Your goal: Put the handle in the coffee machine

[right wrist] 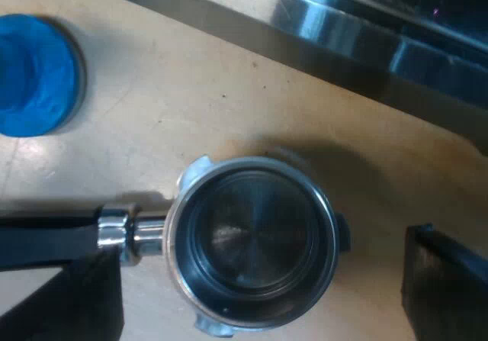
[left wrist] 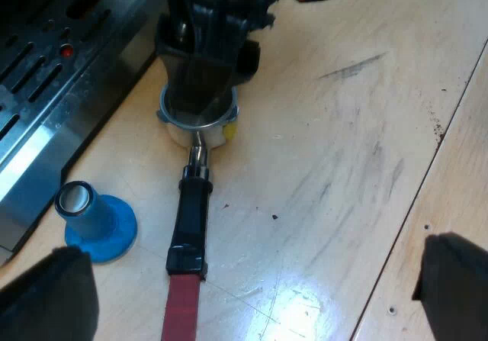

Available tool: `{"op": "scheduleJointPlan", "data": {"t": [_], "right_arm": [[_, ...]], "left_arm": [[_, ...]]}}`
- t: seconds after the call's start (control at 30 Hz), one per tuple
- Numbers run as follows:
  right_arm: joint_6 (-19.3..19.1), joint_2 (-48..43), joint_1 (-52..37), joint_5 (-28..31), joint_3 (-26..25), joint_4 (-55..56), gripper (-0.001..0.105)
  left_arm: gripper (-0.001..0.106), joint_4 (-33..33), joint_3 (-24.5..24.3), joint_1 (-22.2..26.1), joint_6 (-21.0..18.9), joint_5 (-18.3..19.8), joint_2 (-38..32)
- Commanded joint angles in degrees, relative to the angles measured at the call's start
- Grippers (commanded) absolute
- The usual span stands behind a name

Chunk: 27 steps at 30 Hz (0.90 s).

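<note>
wide-spread right tool [right wrist: 258, 287] seemingly straddles the holder [right wrist: 252, 238] near blue tamper [right wrist: 34, 74]; left tool [left wrist: 252, 295] likewise wide.

Bright light from above: white glare patch on the wooden table [left wrist: 301, 307] (pretty washed out there), soft shadow beside the holder [right wrist: 252, 253], streaky reflections on the machine [right wrist: 343, 32].

Nothing to read here: no lettering, number or brand mark comes through. The espresso machine [left wrist: 46, 120] shows plain metal. The blue tamper [left wrist: 95, 219] just beside it and the holder [right wrist: 252, 253] near its front carry no legible marking either.
</note>
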Motion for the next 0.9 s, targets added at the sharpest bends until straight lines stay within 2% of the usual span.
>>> {"op": "scheduleJointPlan", "data": {"t": [0.03,0.5,0.9], "right_arm": [[-2.54,2.05,0.00,-0.17,-0.28,-0.02,0.076],[-3.72,7.77,0.00,-0.38,-0.28,-3.74,0.076],[-4.14,9.05,0.00,-0.37,-0.28,-5.11,0.076]], "left_arm": [[0.087,-0.26,-0.14,-0.17,-0.04,-0.88,-0.10],[0.087,-0.26,-0.14,-0.17,-0.04,-0.42,-0.10],[0.087,-0.26,-0.14,-0.17,-0.04,-0.42,-0.10]]}}
